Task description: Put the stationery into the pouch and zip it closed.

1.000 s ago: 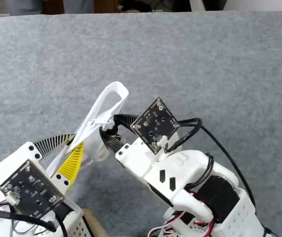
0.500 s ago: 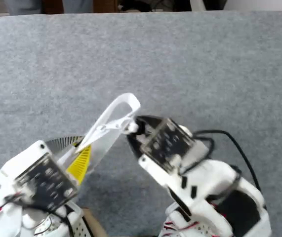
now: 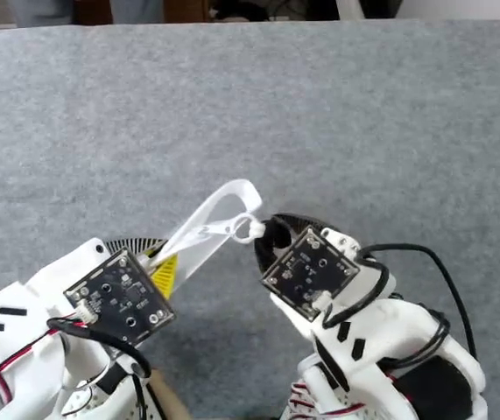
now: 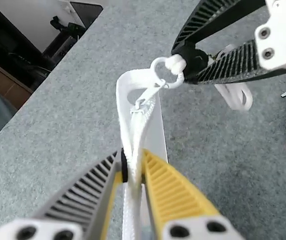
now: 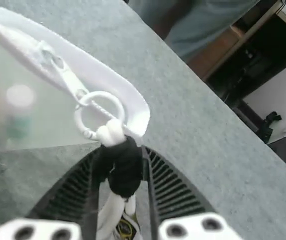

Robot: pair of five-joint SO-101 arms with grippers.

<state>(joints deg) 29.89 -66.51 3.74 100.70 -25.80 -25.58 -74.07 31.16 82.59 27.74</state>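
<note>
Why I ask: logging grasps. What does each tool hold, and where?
Left tool clamps the pouch at its zipper edge; right tool pinches the pull ring cord.

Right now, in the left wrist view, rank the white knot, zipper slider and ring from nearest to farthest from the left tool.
1. Zipper slider, on the pouch seam just beyond the left tool.
2. Ring, hooked to the slider's far end.
3. White knot, on the ring's far side, its cord held by the right tool.
</note>
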